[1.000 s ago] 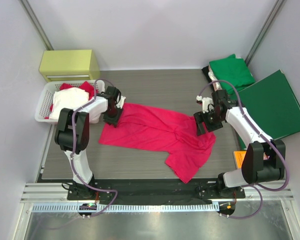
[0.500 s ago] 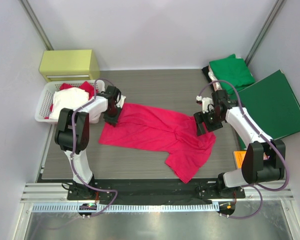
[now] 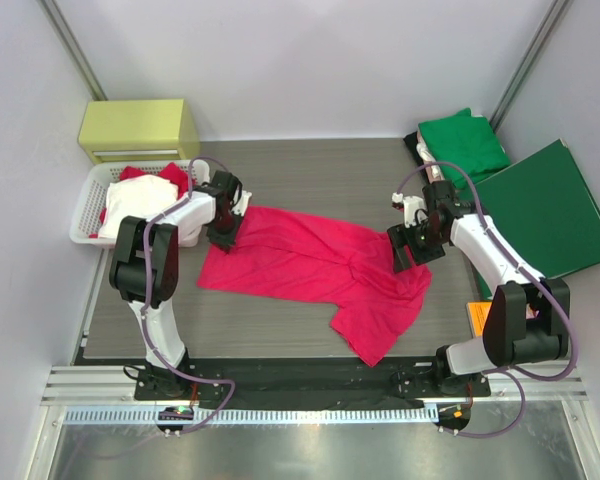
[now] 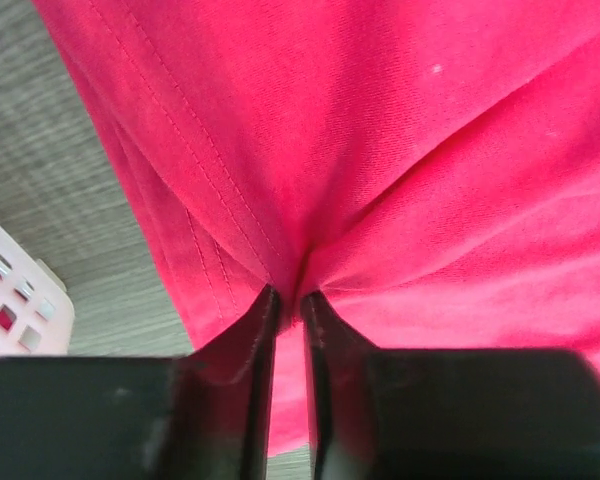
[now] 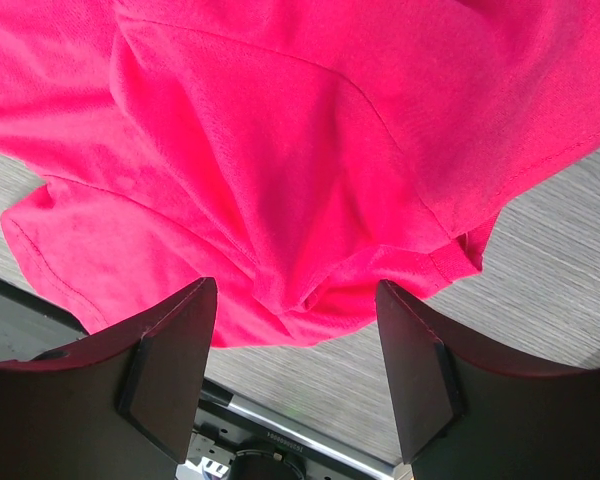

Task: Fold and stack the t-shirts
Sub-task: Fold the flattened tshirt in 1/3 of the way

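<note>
A bright pinkish-red t-shirt (image 3: 310, 265) lies spread and rumpled across the middle of the table. My left gripper (image 3: 225, 235) is at its left edge, shut on a pinched fold of the red cloth (image 4: 380, 180); the fabric bunches between the dark fingertips (image 4: 255, 320). My right gripper (image 3: 405, 250) hovers over the shirt's right end, open, with the red cloth (image 5: 280, 150) below its spread fingers (image 5: 175, 350) and nothing between them. A folded green t-shirt (image 3: 463, 145) lies at the back right.
A white basket (image 3: 85, 215) with white and red clothes stands at the left, its rim close to my left gripper (image 4: 10, 300). A yellow-green box (image 3: 138, 128) sits behind it. A flat dark-green folder (image 3: 548, 210) lies at the right, an orange item (image 3: 477, 318) beside it.
My left gripper has closed on the shirt's left edge. Neither arm has visibly shifted, and the shirt lies as before.
</note>
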`<state>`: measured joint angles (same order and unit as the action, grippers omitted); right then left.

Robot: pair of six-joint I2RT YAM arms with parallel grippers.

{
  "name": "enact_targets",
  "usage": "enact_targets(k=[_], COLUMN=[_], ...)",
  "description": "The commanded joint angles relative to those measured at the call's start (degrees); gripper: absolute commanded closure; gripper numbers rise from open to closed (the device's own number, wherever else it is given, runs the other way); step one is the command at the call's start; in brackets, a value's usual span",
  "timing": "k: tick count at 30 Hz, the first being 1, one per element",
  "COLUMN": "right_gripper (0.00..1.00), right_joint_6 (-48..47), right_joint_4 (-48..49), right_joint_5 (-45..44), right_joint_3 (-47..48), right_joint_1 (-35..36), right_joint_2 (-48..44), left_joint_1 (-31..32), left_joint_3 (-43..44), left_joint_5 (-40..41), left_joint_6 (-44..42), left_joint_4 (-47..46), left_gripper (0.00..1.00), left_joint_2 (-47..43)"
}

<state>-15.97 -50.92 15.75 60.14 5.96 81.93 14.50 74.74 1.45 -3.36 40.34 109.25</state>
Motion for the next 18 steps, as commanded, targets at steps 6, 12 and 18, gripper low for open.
enact_targets(k=[6, 12, 18], right_gripper=[0.3, 0.31, 0.31], right_joint_6=[-0.56, -0.73, -1.08], right_joint_4=[1.43, 1.52, 1.78], right_joint_5=[0.51, 0.42, 0.42], right_joint_3=[-0.2, -0.64, -0.73], right_joint_1=[0.37, 0.29, 0.37], right_joint_2=[0.77, 0.69, 1.3], left_joint_1=[-0.26, -0.18, -0.26], left_joint_3=[1.55, 2.34, 3.83], left_joint_5=[1.0, 0.74, 1.09], left_joint_6=[-0.07, 0.1, -0.07], left_joint_4=[0.36, 0.27, 1.24], left_gripper=[0.53, 0.77, 0.69], left_joint_2=[-0.71, -0.8, -0.62])
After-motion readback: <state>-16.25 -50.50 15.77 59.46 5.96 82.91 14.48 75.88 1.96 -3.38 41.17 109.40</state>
